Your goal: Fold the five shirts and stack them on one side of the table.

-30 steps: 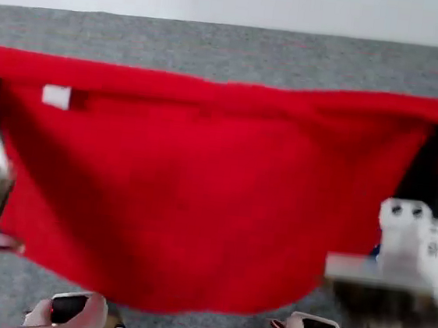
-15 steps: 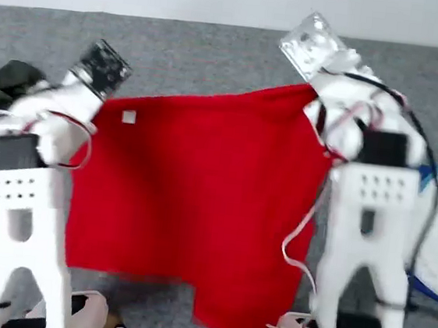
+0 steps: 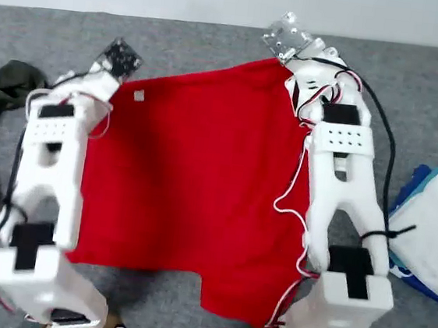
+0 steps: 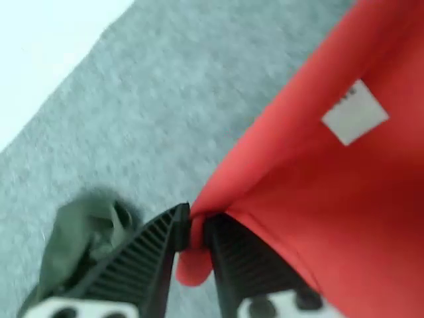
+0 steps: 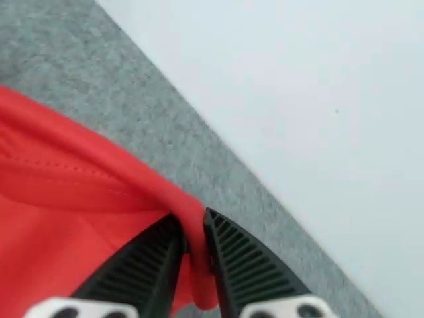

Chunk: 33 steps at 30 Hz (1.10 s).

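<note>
Red shirt (image 3: pixel 192 192) lies spread open on the grey table (image 3: pixel 215 50) btw my two arms, far edge slanting up toward the right, w/ a small white tag (image 3: pixel 138 96) near its far-left corner and a flap jutting out at the near-right. My left gripper (image 4: pixel 195 232) pinches the far-left corner and my right gripper (image 5: pixel 194 242) the far-right one, cloth bunched btw the jaws of each. Dark green shirt (image 3: pixel 8 87) sits crumpled at the table's left edge, near the red one's left corner; white shirt (image 3: pixel 436 226) lies folded at the right edge atop a blue one (image 3: pixel 419 176), apart from the red.
</note>
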### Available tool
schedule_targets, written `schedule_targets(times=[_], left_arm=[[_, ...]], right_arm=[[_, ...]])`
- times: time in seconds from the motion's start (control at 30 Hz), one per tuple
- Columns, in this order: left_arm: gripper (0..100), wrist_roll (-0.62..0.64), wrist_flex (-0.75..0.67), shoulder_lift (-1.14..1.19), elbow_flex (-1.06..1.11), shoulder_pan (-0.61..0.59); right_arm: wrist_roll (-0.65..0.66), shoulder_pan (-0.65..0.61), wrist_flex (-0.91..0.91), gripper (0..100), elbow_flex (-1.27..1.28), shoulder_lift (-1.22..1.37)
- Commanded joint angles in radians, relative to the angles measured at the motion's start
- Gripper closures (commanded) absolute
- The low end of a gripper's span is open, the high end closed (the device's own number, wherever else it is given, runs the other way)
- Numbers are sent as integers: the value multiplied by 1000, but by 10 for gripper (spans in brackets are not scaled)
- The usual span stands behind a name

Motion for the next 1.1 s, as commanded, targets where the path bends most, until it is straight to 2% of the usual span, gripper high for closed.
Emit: schedule_targets(times=[0.0, 0.37, 0.57, 0.73, 0.9, 1.07], left_arm=[[995, -9, -25, 157, -268, -26], [995, -9, 64, 428, -771, -26], [995, -15, 199, 505, -897, -25], [995, -20, 373, 512, -947, -51], [995, -169, 674, 512, -1003, -52], [995, -198, 888, 512, -1061, -51]], right_arm=[[9, 1, -110, 989, -54, 28], [11, -35, -145, 989, -423, 249], [58, -54, -113, 989, -437, 294], [58, -51, 113, 989, -440, 243], [57, -54, 432, 989, -440, 142], [55, -54, 687, 989, -440, 67]])
